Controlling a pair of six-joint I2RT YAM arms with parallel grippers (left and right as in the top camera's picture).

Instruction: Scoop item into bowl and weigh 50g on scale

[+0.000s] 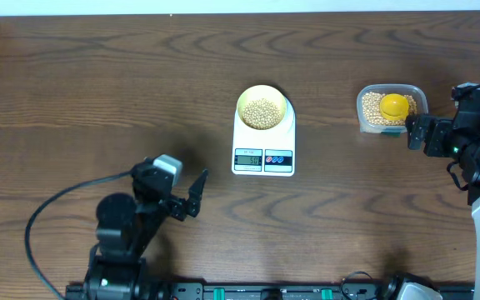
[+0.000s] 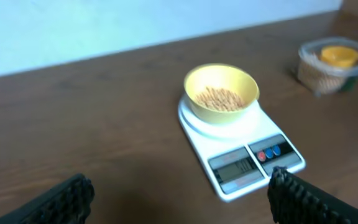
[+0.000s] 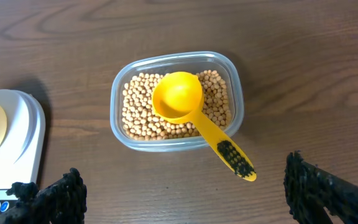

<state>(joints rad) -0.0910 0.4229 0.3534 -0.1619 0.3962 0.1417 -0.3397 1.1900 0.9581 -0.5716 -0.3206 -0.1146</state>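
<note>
A pale-yellow bowl stands on the round platform of the white scale, and tan beans cover its bottom. My left gripper is open and empty over bare table, near and left of the scale's front. My right gripper is also open and empty, by the right side of the clear tub. More beans fill the tub. On them rests a bright yellow scoop, its handle pointing toward the gripper.
The scale's display and three buttons face the near side. The scale's corner shows at the left of the right wrist view. A black cable loops beside the left arm's base. Brown wooden tabletop surrounds everything.
</note>
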